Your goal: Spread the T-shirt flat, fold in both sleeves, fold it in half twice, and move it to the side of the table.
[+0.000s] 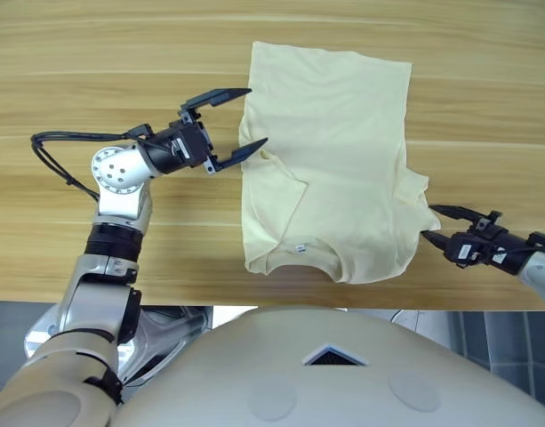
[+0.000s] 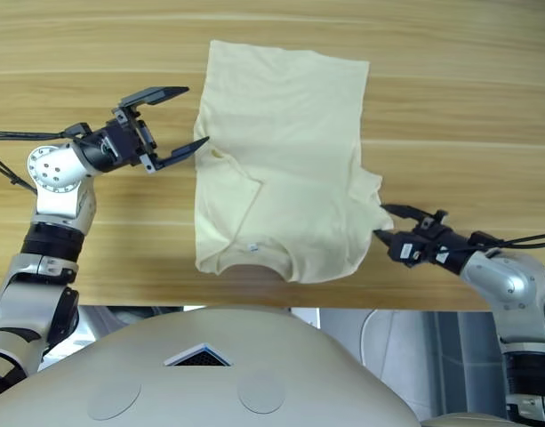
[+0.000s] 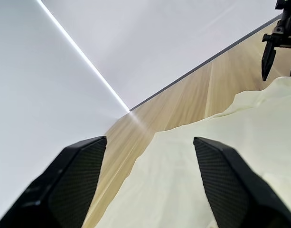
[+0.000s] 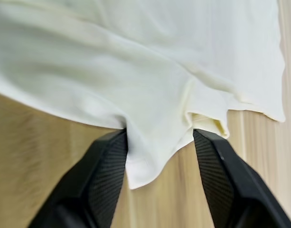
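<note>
Jaws are partly open: left jaws hovering at the left edge of the T-shirt, right jaws straddling its right sleeve on the table. Sleeve-folding seems to be going on; next, the right jaws are likely needing to pinch that sleeve and carry it leftward.

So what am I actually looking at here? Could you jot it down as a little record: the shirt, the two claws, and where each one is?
surface: wooden table
garment: pale yellow T-shirt, lying mostly flat, collar toward the robot
left sleeve: appears folded in over the body
right sleeve: sticking out sideways, rumpled
left gripper: open, at the shirt's left edge
right gripper: open, fingers either side of the right sleeve's corner, not closed on it
halving folds: not yet done
</note>
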